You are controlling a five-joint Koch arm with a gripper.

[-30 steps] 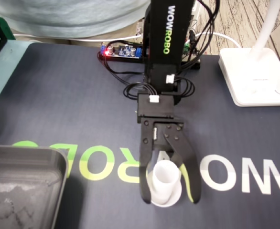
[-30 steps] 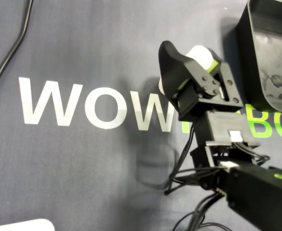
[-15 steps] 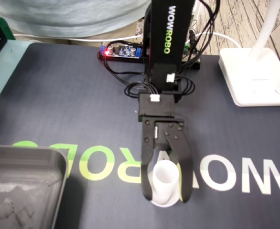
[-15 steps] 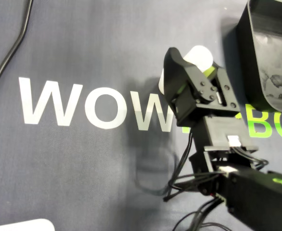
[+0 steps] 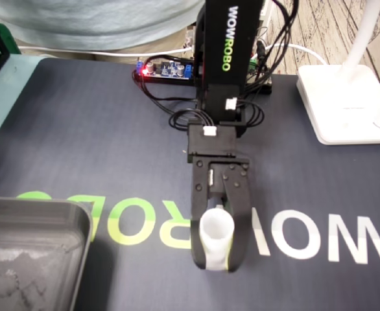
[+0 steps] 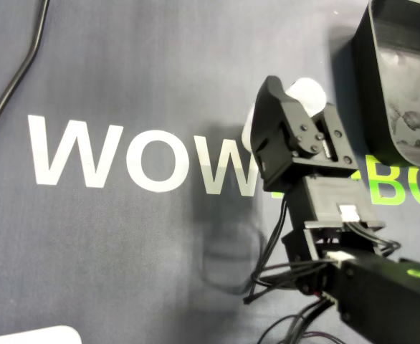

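At the near middle of the dark printed mat (image 5: 80, 142) that covers the surface, the fixed view shows the arm's black tool (image 5: 217, 260) reaching toward the camera, its two jaws clamped on a small white cup (image 5: 216, 234). One jaw presses each side of the cup. The cup stands upside down with its open mouth down, over the mat's lettering, between the green letters and the white ones. A grey tray (image 5: 34, 207) sits well apart at the lower left, a white lamp base (image 5: 345, 103) at the upper right, and a circuit board (image 5: 165, 69) with a red light behind the arm. In the overhead view the tool (image 6: 301, 99) points to the top of the picture. The white cup (image 6: 309, 90) peeks out between the closed jaws, near the wall of the grey tray (image 6: 371, 72) but apart from it. A black cable (image 6: 16, 79) runs along the left edge.
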